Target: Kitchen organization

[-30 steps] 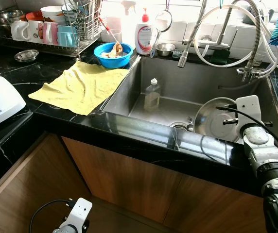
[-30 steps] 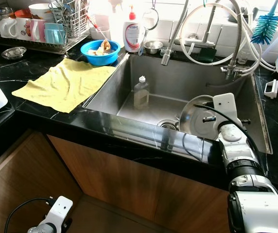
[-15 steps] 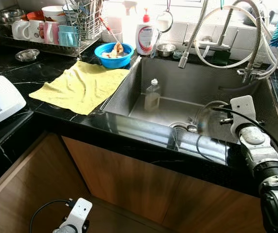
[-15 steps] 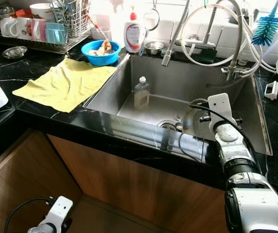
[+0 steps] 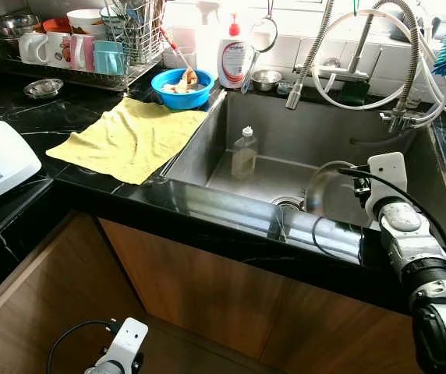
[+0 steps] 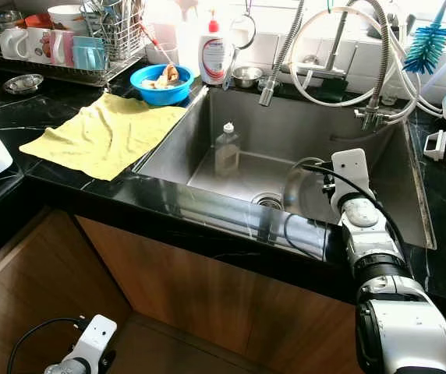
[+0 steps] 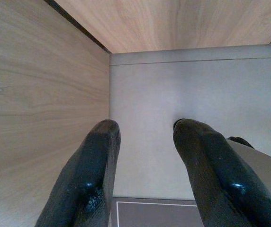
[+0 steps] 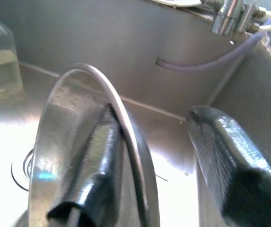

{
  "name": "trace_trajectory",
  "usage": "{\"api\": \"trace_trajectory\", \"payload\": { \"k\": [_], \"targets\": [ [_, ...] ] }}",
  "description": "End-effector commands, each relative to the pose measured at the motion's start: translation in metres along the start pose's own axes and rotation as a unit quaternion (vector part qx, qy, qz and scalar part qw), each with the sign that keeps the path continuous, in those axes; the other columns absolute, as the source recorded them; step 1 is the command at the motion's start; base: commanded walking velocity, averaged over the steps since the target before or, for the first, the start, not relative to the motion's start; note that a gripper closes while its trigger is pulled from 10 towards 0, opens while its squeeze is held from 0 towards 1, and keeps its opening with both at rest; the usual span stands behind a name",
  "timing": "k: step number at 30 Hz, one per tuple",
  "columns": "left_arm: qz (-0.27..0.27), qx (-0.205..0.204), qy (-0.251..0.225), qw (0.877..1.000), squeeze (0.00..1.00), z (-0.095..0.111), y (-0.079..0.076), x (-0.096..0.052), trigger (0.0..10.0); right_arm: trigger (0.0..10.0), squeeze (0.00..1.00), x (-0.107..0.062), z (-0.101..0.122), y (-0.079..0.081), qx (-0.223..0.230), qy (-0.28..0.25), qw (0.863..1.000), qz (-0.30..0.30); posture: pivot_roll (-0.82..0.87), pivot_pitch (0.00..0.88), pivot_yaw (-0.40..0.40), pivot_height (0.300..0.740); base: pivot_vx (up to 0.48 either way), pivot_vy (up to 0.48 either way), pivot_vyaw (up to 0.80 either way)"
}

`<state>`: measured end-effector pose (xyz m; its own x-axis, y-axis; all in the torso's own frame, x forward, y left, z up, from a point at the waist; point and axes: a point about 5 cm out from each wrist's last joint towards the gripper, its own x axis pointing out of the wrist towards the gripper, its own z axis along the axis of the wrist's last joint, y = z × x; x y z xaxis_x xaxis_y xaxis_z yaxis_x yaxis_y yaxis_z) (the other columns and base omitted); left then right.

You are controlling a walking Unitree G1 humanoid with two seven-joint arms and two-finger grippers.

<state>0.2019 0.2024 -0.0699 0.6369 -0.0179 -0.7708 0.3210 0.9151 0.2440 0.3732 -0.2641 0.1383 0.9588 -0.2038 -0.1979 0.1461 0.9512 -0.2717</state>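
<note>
A round steel plate (image 5: 328, 187) stands on edge inside the steel sink (image 5: 301, 128), near the drain. My right gripper (image 8: 152, 118) reaches down into the sink and is open. The plate's rim (image 8: 130, 142) runs between its two fingers. One finger (image 8: 95, 165) lies against the plate's face, while the other (image 8: 225, 161) stays clear of the rim. Low by the wooden cabinet, my left gripper (image 7: 142, 130) hangs idle and open, holding nothing.
A clear bottle (image 5: 244, 153) stands in the sink's back left. On the black counter lie a yellow cloth (image 5: 133, 136), a blue bowl (image 5: 180, 86), a dish rack with mugs (image 5: 75, 51) and a soap bottle (image 5: 231, 54). Faucet hoses (image 5: 363, 62) loop above the sink.
The plate faced me a second ago; it has since turned more edge-on and shifted a little left, along with my right wrist. The left arm has not moved.
</note>
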Motion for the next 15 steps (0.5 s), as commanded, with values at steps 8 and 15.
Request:
{"api": "trace_trajectory", "payload": {
  "k": [8,15],
  "targets": [
    [0.001,0.01,0.002,1.0,0.0,-0.0014,0.0027,-0.0006,10.0,10.0,0.0,0.0023,0.001,0.0032,0.203,0.017,0.979,0.001,-0.02,0.0,0.004,0.74,0.0,0.0,0.0],
    [0.001,0.011,0.003,1.0,0.0,-0.0023,0.0025,-0.0008,10.0,10.0,0.0,0.0038,0.0048,0.0039,0.319,0.023,0.947,0.004,-0.02,0.0,0.004,0.74,0.0,0.0,0.0]
  ]
}}
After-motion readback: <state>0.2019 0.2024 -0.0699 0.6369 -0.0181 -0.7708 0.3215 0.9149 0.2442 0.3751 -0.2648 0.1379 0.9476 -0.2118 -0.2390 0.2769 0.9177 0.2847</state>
